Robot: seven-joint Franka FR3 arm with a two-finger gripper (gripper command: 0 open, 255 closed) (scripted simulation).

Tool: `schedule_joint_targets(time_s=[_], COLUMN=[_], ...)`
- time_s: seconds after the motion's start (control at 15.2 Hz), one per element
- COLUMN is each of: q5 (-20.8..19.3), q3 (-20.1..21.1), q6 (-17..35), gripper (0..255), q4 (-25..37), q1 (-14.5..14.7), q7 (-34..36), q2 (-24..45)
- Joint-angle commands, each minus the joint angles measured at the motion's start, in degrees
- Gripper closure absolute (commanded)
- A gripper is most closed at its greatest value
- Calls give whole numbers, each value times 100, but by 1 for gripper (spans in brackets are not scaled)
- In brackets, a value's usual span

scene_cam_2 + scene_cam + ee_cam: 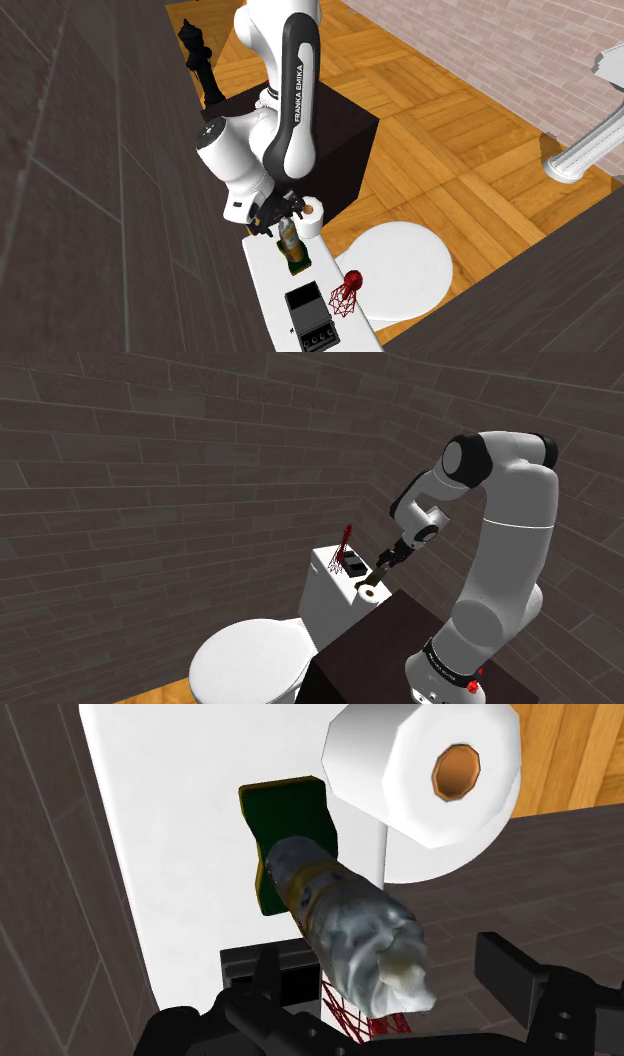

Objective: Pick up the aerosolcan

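White tank lid (318, 272) runs beside the wall in the second exterior view. Left to right across it: the tool (280, 214) hangs over the end nearest the stand (345, 125). The can (292, 243) stands on the lid at five o'clock of the tool, just below it. The roll (313, 209) is at one o'clock of the can, close beside it. A black box (308, 315) lies at six o'clock of the can, a red wire thing (345, 290) at four o'clock, and the seat lid (405, 262) off at three o'clock.

In the wrist view the can (340, 919) is silvery grey with a yellowish band and rests on a green foot (285, 829). Its top end points toward the camera and sits between the fingers (505, 969). The tool (385, 979) is spread wide and has hold of nothing. The finger on the roll's side stands clear of the can; whether the other one touches it I cannot tell.

I judge this to be the end of the approach: the tool is lined up over the can and the grasp is not yet made. The next move calls for a short descent so that the pads bracket the body below the top. Then comes a centred close and a straight lift. The roll (425, 784) stands so near that the finger on its side may nudge it.
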Motion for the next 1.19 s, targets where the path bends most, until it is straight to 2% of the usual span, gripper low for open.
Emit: schedule_joint_targets(time_s=[0.0, 0.07, 0.13, 0.73, 1.12], q5=[195, 196, 200, 195, -500], q3=[92, 93, 100, 92, -239], q6=[13, 14, 6, 13, -50], gripper=[0, 0, 255, 255, 255], q4=[70, 69, 95, 70, -139], q1=[-74, -74, -79, -73, 171], q7=[-164, -165, -161, -164, 410], q2=[160, 160, 184, 160, -391])
